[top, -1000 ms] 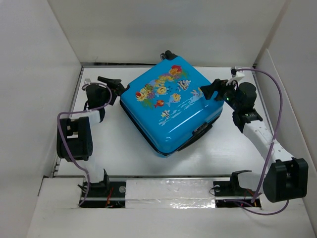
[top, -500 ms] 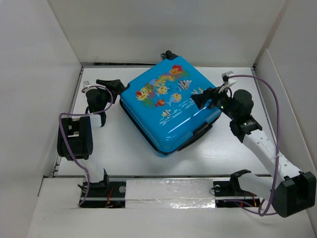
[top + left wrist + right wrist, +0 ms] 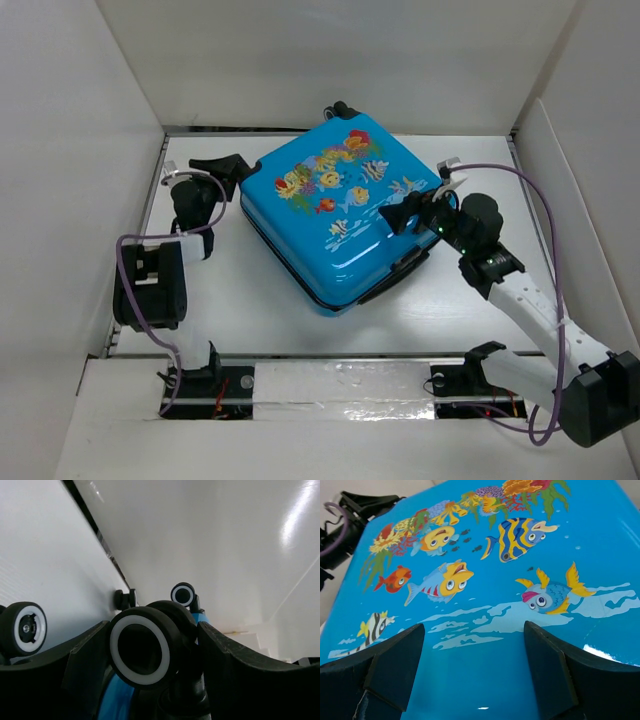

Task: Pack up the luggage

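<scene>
Left gripper (image 3: 152,626) straddled a wheel (image 3: 142,646) on the luggage (image 3: 335,210), fingers apart; whether they pinched it could not be told. Right gripper (image 3: 405,212) hovered spread over the lid (image 3: 485,670). The closed luggage lay flat and skewed on the table (image 3: 250,310) between them, white walls (image 3: 90,150) close around.

Luggage (image 3: 340,215): small bright blue hard shell, shut, lying flat on the table (image 3: 250,310), turned cornerwise, fish-and-coral print up, black white-ringed wheels (image 3: 140,647) along its far-left edge
</scene>
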Motion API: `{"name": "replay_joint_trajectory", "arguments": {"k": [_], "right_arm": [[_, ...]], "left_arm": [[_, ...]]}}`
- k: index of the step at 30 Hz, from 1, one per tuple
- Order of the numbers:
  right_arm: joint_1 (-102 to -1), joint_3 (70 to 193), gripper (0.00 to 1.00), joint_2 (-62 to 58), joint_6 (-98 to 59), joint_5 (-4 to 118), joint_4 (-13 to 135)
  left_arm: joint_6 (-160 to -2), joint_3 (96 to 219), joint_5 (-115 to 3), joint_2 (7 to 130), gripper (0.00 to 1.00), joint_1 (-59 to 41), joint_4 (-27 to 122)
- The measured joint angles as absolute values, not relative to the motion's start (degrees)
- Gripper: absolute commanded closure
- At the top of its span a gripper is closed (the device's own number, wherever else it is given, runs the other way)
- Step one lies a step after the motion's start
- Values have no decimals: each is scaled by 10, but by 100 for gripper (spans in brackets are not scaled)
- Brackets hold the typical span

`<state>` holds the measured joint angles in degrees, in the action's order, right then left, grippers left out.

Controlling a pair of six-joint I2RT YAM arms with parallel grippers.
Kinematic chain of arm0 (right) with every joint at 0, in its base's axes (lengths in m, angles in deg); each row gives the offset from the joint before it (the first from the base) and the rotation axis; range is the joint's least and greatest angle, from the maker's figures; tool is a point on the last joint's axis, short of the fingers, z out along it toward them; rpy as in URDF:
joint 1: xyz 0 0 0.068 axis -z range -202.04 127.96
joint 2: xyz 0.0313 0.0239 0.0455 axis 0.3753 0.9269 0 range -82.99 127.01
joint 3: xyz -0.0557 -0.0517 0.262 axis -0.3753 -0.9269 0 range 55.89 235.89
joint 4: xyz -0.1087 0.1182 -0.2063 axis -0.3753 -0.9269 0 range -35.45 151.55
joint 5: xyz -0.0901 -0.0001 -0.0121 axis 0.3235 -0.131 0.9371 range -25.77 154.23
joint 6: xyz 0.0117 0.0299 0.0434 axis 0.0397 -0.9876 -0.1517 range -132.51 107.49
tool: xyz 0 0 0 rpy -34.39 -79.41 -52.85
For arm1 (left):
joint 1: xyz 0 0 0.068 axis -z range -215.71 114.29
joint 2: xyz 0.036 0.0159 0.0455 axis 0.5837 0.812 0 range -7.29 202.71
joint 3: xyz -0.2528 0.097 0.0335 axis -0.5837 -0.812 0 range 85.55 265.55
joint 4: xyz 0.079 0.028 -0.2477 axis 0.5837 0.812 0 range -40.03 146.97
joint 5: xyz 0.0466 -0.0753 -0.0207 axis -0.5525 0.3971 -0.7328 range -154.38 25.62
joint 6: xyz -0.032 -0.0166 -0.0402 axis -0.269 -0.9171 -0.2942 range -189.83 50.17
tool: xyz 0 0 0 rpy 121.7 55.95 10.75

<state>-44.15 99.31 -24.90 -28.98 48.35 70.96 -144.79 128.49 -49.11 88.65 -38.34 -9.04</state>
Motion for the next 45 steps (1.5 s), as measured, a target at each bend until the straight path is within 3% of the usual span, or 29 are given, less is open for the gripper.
{"name": "replay_joint_trajectory", "arguments": {"k": [4,13,16,17,19,20,27,28,31,32,35,40,45], "right_arm": [[-442,990,13,-260,-288,491,709],[-442,990,16,-277,-279,500,695],[-443,991,36,-292,-270,503,669],[-445,992,55,-299,-266,504,656],[-458,994,70,-319,-261,508,629],[-462,994,82,-324,-262,509,623],[-517,985,99,-432,-260,591,560],[-511,976,100,-445,-264,607,559],[-467,957,100,-458,-280,632,556],[-448,950,100,-453,-286,640,555],[-374,922,100,-438,-304,652,554],[-261,844,100,-428,-331,614,556],[-268,814,98,-391,-338,548,567]], "left_arm": [[-1432,1282,-504,824,100,-384,-55],[-1384,1271,-519,678,100,-383,46],[-1371,1243,-534,645,100,-383,82],[-1367,1233,-540,634,100,-383,93],[-1361,1212,-551,618,100,-383,107],[-1360,1201,-557,612,100,-383,110],[-1359,1131,-595,594,99,-383,113],[-1359,1124,-599,591,94,-383,114],[-1355,1120,-603,584,57,-383,116],[-1352,1120,-604,584,40,-383,117],[-1336,1123,-606,583,24,-383,122],[-1309,1127,-627,550,21,-376,143],[-1281,1144,-671,484,33,-370,152]]}}
